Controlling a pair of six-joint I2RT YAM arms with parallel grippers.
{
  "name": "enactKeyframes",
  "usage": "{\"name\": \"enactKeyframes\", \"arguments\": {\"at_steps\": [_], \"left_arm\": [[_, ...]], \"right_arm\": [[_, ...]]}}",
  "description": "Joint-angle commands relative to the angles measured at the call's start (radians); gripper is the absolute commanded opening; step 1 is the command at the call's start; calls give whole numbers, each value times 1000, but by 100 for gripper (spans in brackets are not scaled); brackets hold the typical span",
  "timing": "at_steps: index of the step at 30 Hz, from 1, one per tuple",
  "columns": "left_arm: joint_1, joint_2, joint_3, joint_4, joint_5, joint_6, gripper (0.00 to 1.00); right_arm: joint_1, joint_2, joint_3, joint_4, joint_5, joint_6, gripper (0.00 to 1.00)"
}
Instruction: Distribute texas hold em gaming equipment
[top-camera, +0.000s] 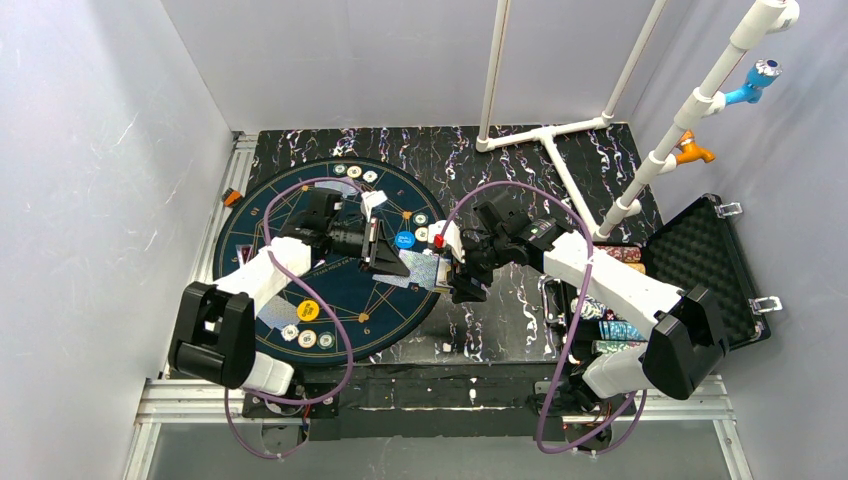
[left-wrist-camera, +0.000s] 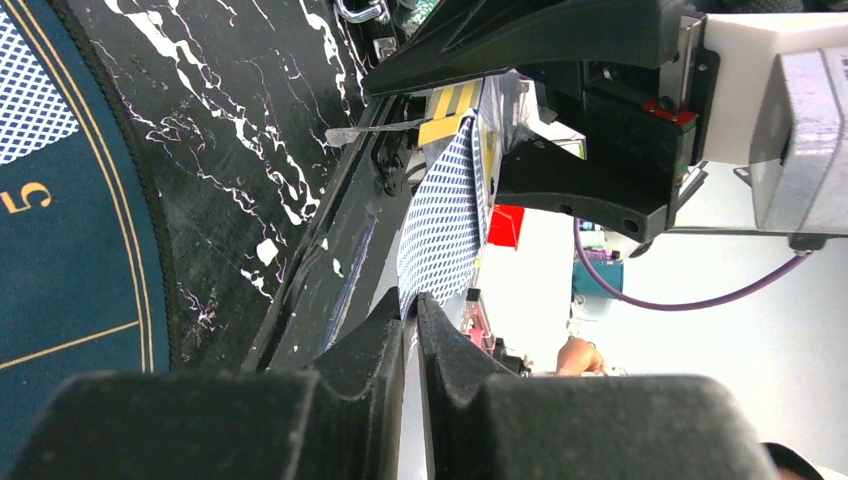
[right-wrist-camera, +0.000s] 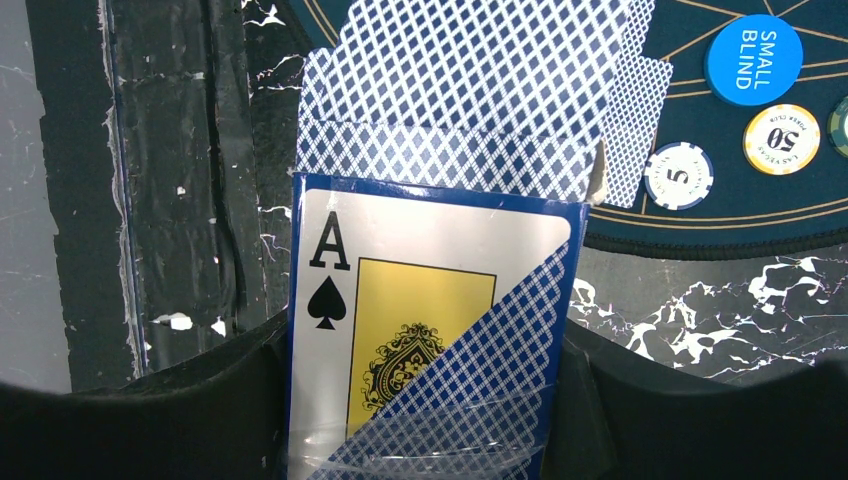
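1. Plainly, the left gripper (left-wrist-camera: 412, 312) has its fingers pressed together on the edge of one playing card (left-wrist-camera: 440, 225). The card stretches between the two arms, just off the 3 o'clock rim of the mat (top-camera: 395, 312).
2. The right gripper (right-wrist-camera: 420, 392) clasps the card pack (right-wrist-camera: 420, 300), one finger against each long side.
3. The pinch takes only a thin strip of a slick card. A crooked pull could let it slide free or buckle.
4. Several patterned backs fan past the pack's mouth. Friction may drag neighbours out with the pinched one and scatter them. Which of them lie loose on the mat I cannot tell.
5. Glossy clear wrap covers the pack low down, so a hard tug could twist the pack between the fingers.
6. The SMALL BLIND button (right-wrist-camera: 752, 58), the 50 chip (right-wrist-camera: 787, 138) and the 5 chip (right-wrist-camera: 679, 176) sit near the fan, at its 12 to 1 o'clock. A swinging card could nudge them.
7. The cards are thin, flat and shiny, with a diamond lattice back. The chips are thick discs with striped edges. The mat looks felt-like, dark blue with gold lines. The table (top-camera: 495, 325) is black with white marbling. The case (top-camera: 715, 260), at the table's 3 o'clock, is lined with dimpled foam.
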Motion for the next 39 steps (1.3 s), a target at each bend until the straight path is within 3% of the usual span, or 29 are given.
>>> {"name": "enactKeyframes", "arguments": {"at_steps": [1, 5, 11, 15, 18, 26, 30, 39], "left_arm": [[33, -71, -1, -67, 13, 53, 5], [77, -101, 28, -179, 13, 142, 4], [202, -110, 139, -537, -31, 477, 1], [287, -74, 231, -724, -134, 665, 0], [305, -36, 315, -803, -317, 791, 0], [263, 25, 444, -667, -991, 1094, 0], [206, 56, 410, -517, -1218, 1201, 3], [89, 141, 195, -121, -1495, 1390, 1]], "right_arm": [[3, -37, 23, 47, -37, -14, 1], [3, -39, 19, 49, -31, -13, 1], [3, -40, 19, 47, -27, -10, 1], [3, -36, 21, 50, -30, -8, 1], [3, -33, 25, 51, -32, -4, 1], [3, -34, 20, 52, -27, 2, 1], [3, -26, 20, 62, -29, 8, 1], [3, -28, 26, 57, -21, 16, 1]]}}
